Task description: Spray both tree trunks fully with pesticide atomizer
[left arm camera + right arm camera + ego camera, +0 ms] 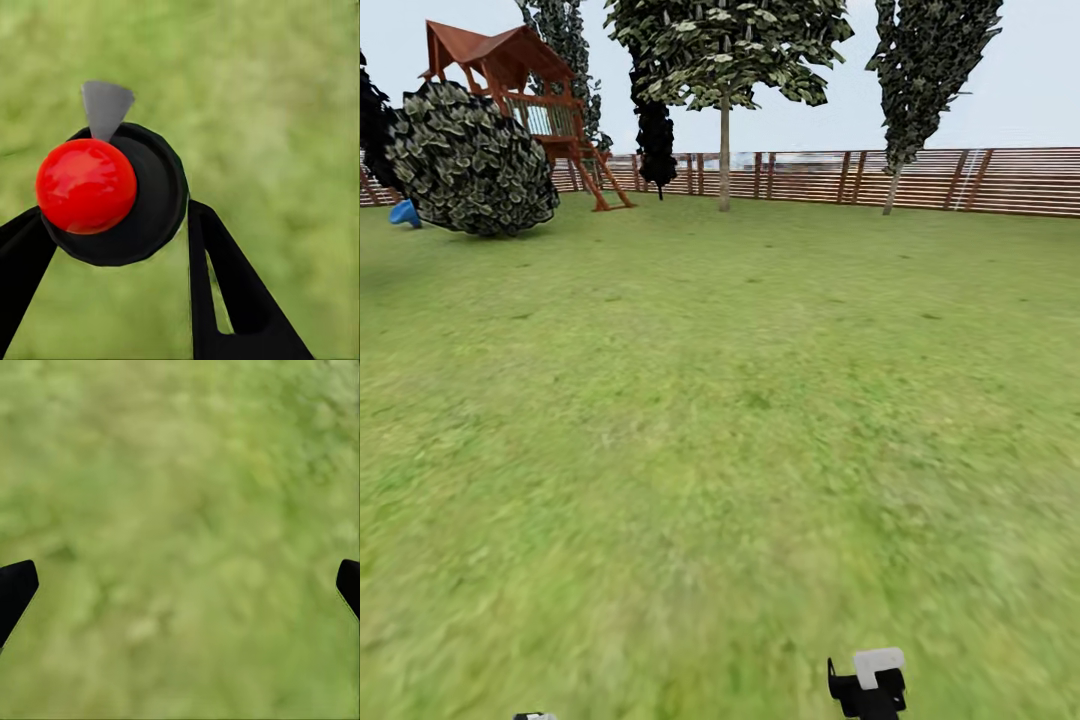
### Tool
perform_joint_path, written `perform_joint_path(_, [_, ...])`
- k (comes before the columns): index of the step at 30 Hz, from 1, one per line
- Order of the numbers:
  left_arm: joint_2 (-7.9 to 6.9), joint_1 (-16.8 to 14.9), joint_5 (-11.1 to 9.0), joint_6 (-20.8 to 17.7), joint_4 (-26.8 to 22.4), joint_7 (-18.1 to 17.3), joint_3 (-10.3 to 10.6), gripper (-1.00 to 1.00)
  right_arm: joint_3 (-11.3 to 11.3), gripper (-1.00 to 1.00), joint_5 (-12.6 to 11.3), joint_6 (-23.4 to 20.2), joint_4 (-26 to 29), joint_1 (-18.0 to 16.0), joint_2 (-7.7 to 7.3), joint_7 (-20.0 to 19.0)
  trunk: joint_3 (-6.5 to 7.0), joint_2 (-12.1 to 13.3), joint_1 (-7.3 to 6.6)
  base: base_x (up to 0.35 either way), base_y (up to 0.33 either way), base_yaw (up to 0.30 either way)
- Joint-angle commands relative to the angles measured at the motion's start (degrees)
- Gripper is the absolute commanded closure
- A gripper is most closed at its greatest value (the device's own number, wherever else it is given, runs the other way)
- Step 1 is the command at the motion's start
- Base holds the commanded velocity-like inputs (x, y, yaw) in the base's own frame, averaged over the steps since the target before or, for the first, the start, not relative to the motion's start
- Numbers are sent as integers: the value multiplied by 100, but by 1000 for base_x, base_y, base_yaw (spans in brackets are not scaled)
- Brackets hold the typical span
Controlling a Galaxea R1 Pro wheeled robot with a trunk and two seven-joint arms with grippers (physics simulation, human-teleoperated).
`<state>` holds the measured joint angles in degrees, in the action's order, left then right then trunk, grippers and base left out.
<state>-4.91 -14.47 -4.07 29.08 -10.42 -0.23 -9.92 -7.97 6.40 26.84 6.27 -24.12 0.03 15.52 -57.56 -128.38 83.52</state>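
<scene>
We look out over the garden, and the floor (720,450) is a wide, blurry green lawn that runs to a reddish-brown fence (960,180) made of flat wooden slats.

Far away by the fence stands a tall tree (724,60) with a straight, bare, pale trunk (724,160) and a dark leafy top. To the right of it is a second tree (930,60), thin and dark, with a leaning trunk. On the far left we see a big round bush (470,160), and behind it a wooden play tower (520,90) with a red-brown roof. A small blue thing (404,212) lies beside the bush; we cannot tell what it is.

The pesticide atomizer (112,195) is in our left gripper (120,247). In the left wrist view we see its round black body, a shiny red ball on top and a small grey nozzle. The black fingers (232,292) sit on both sides of it and pinch it, above the grass.

Our right gripper (180,592) holds nothing. Its fingers (15,589) are spread wide, one at each edge of the right wrist view, with only grass between them. In the head view a black and white part of the right arm (870,685) pokes up at the bottom.
</scene>
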Motion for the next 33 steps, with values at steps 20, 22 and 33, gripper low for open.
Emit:
perform_joint_path(20, [-1, -3, -42, 18, 5, 3, 14, 100, -26, -100, 50, -12, -3, -3, 14, 65, -5, -2, 3, 339, 0, 0])
perform_joint_path(22, [-1, -3, -42, 17, 5, 4, 12, 100, -28, -100, 47, -12, -3, -4, 19, 61, -5, -2, 3, 339, 0, 0])
perform_joint_path(33, [-1, -3, -42, 18, 5, 5, 12, 100, -28, -100, 37, -12, -3, -2, 24, 56, 1, -2, 3, 339, 0, -72])
